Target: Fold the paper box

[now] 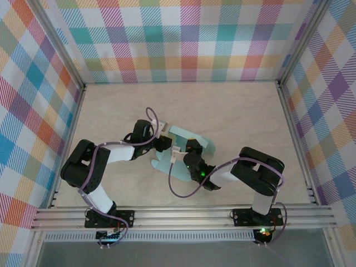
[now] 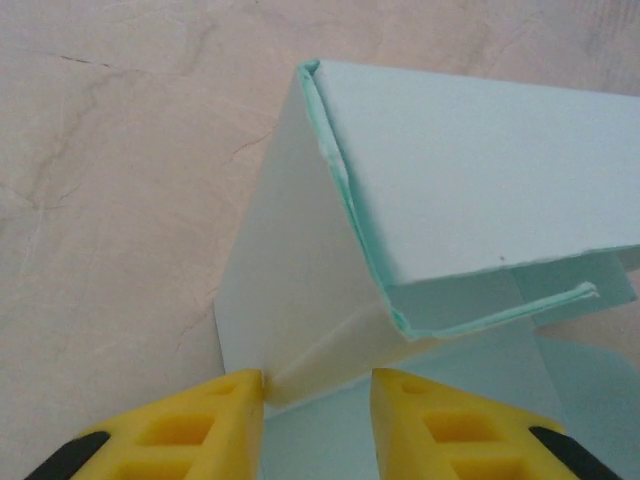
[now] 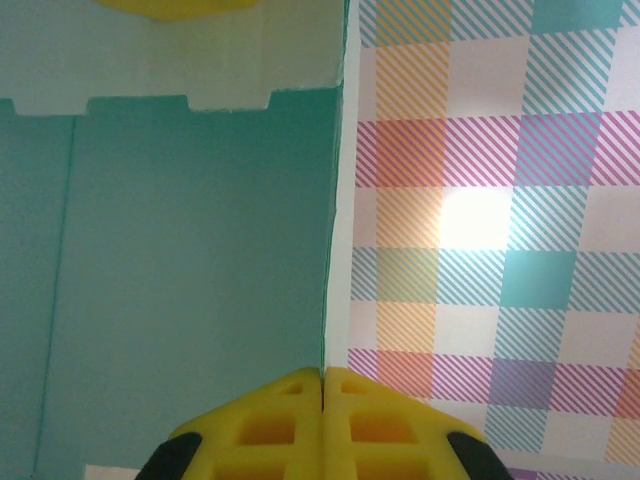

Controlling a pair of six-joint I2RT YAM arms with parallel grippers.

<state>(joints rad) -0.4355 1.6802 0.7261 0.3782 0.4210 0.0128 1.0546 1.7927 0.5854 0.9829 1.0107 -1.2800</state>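
The right hand (image 3: 322, 378) is clamped shut on a thin edge of the paper box (image 3: 180, 250), and the card runs straight ahead from the grip. The left hand (image 2: 315, 385) stands apart astride a raised fold, but I cannot tell whether it is squeezing. The box sits on the desk (image 1: 239, 111) between both hands, its upright wall directly ahead of the left.

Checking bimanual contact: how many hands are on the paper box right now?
2. The left hand straddles a folded wall on the left side of the paper box. The right hand is pinched shut on a panel's thin edge.
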